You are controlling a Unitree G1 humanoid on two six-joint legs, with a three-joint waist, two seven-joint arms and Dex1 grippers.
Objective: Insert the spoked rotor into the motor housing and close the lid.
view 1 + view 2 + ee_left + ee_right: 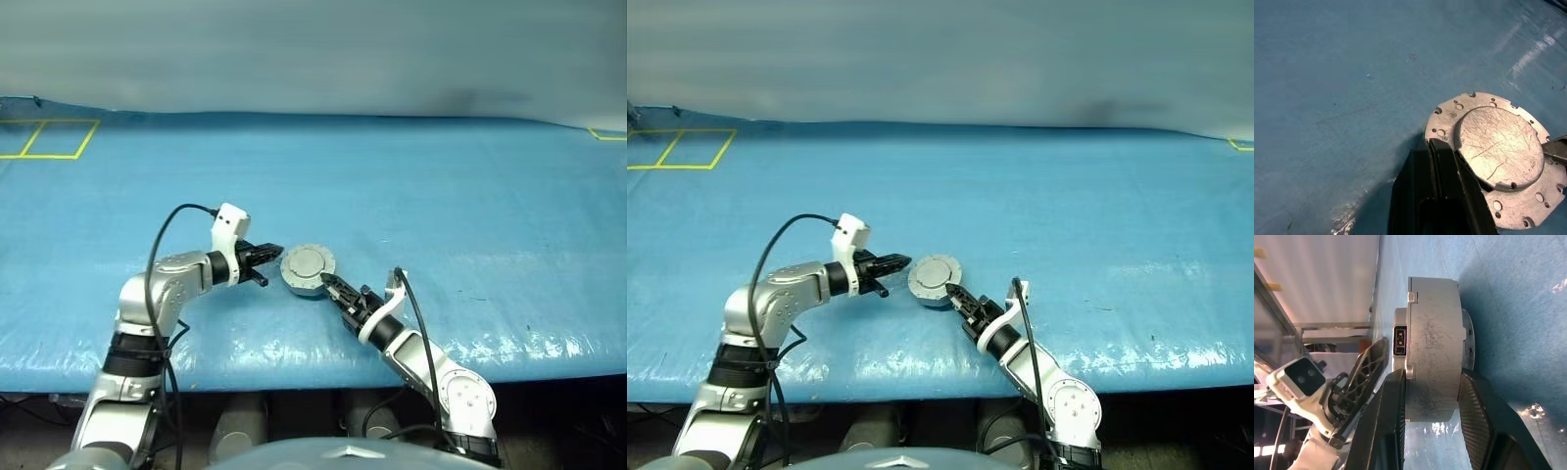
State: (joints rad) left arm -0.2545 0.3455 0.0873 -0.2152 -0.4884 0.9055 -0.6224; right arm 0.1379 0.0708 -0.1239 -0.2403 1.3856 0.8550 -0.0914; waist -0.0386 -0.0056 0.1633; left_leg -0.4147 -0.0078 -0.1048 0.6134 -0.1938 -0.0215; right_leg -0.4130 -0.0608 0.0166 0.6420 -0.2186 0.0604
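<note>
The motor housing [308, 270] sits near the front edge of the blue table [441, 215], its lid [1498, 147] down on top (plain knobbed face up). The right claw [329, 283] holds it from the robot's side, one finger above and one below. The left claw [273, 252], pinched shut and empty, points at its left rim, just beside the lid

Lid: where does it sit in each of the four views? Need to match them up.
Left eye: lid at centre, between the two grippers on the blue table cover.
Right eye: lid at centre, same spot.
Left wrist: lower right, round scratched face, beside the left gripper.
Right wrist: edge-on, centre, atop the motor housing.
Shared landmark: the blue table cover.
</note>
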